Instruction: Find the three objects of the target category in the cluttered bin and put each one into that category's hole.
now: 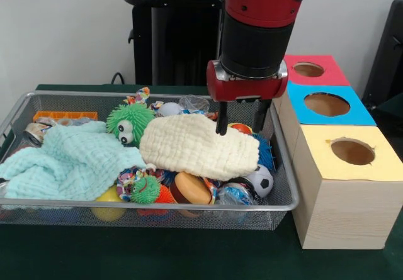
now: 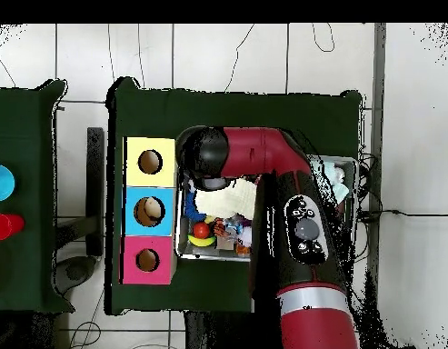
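A: Where was the gripper (image 1: 239, 121) at that point?

B: In the upper middle of the front view, hanging under the red and black arm (image 1: 255, 34). Its two dark fingers (image 1: 221, 117) stood apart, open with nothing between them, the tips just at the top right edge of the cream cloth (image 1: 196, 146).

A: And the bottles?

B: I could only make out one for certain: a clear crinkled bottle (image 1: 194, 103) at the back of the bin (image 1: 151, 206), just left of the fingers, above the cloth in the frame. A clear bluish thing sat at the lower right of the bin by the small football (image 1: 260, 180), but I could not tell whether it was another bottle. Any others were hidden, likely under the cream cloth or the mint cloth (image 1: 66, 162) at the left.

A: How would such a bottle handle?

B: Light, thin-walled and already dented, I judged, so it would give under the fingers and might pop out sideways if squeezed hard. Smooth plastic, rather slippery. I would have taken it across the middle of the body, or at the stiffer neck.

A: The hole?

B: The blue panel's hole (image 1: 327, 104) lay right of the bin, between the red panel (image 1: 313, 70) and the yellow panel (image 1: 352, 152). In the overhead view the blue panel's hole (image 2: 149, 211) sat left of centre, with the arm covering most of the bin.
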